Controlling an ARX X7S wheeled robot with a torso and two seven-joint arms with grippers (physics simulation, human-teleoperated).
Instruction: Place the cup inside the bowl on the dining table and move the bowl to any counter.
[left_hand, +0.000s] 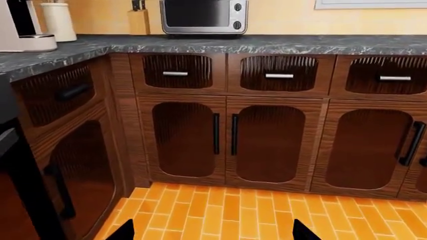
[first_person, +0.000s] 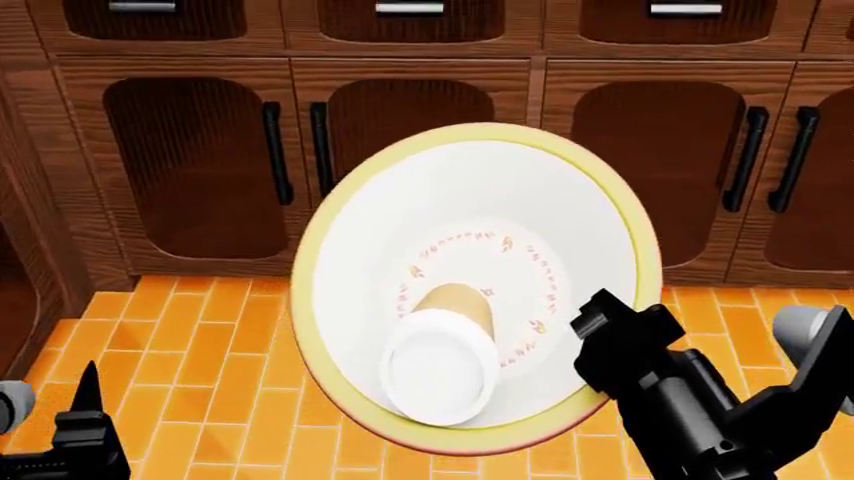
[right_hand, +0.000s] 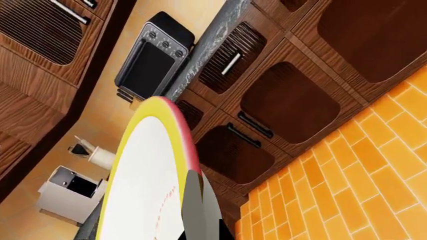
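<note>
With the cup (first_person: 441, 358) lying inside, the right gripper (first_person: 607, 330) grasps the bowl (first_person: 474, 200) rim over the floor; next, set it on the bench (left_hand: 267, 44) ahead, left fingers (left_hand: 123, 231) released.

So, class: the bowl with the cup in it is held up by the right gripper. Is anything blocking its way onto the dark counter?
Nothing visible blocks it. The bowl with the cup, held at its rim by the right gripper, hangs over the orange floor before the cabinets. On the counter, a toaster oven and a knife block stand at the back.
</note>
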